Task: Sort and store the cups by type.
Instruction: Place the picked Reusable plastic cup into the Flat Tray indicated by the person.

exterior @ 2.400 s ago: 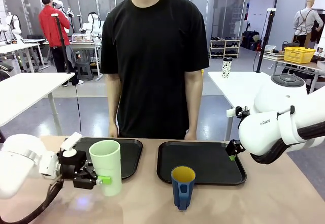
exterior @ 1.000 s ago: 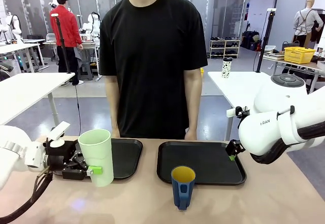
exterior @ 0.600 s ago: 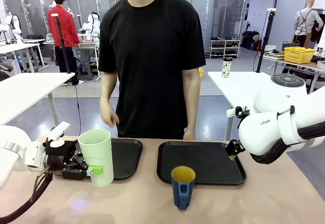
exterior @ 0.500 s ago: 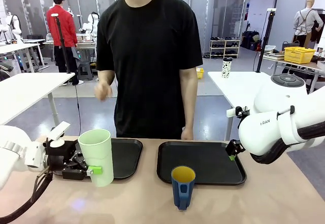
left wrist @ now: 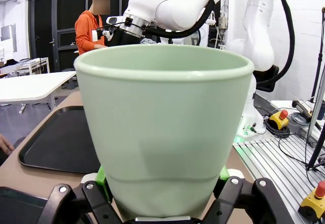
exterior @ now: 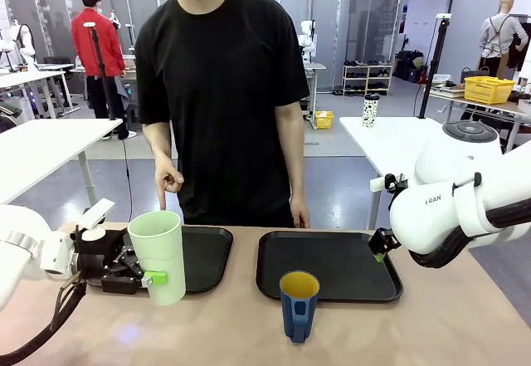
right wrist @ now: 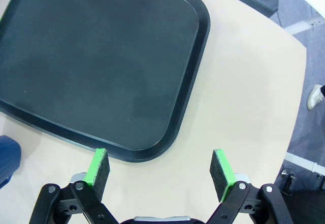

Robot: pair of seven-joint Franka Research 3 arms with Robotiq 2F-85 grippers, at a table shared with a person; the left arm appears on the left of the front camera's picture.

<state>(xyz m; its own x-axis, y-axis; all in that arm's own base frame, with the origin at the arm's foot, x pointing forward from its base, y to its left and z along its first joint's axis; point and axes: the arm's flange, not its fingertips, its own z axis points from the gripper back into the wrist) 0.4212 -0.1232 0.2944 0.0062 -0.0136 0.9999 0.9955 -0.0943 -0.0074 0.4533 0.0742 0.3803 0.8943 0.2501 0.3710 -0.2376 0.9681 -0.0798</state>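
Left end effector pinched the tall pale green plastic tumbler near its base, lower left of frame. Right end effector was spread above the black rectangular tray's rim. Short dark blue mug with yellow inside sat on the table, lower centre.
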